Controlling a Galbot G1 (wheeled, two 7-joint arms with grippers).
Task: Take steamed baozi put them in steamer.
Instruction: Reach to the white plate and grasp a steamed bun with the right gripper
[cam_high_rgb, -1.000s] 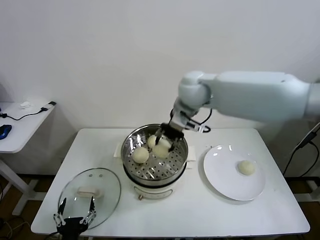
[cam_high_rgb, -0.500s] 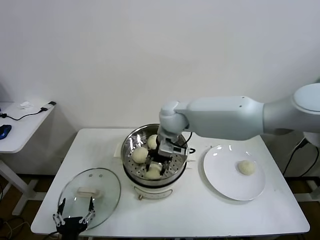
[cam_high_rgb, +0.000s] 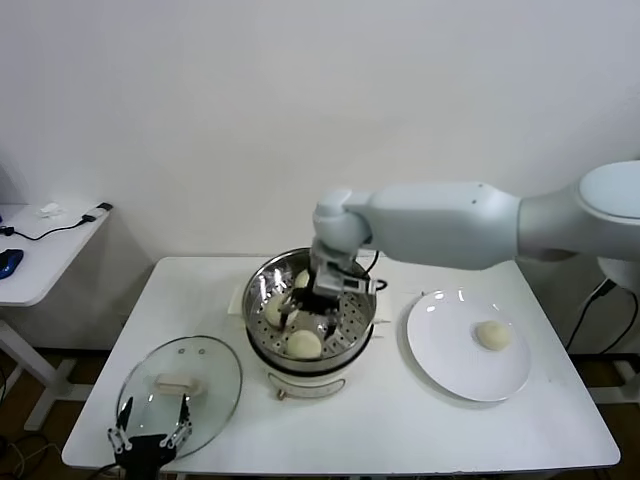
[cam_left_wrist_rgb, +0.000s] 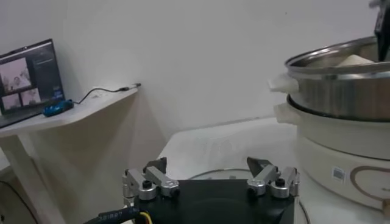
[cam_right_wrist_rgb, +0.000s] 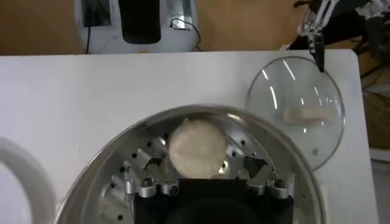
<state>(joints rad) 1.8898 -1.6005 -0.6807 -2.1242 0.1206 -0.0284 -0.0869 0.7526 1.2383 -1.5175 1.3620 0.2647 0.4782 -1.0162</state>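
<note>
Head view: two steamer (cam_high_rgb: 262, 290) baozi (cam_high_rgb: 272, 312) half-hidden behind right gripper (cam_high_rgb: 308, 308).

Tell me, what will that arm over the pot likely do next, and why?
Probably lift the right claw straight up out of the steamer. Its jaws stand open around a baozi resting on the tray, so that bun looks delivered. One last bun waits on the white plate.
</note>
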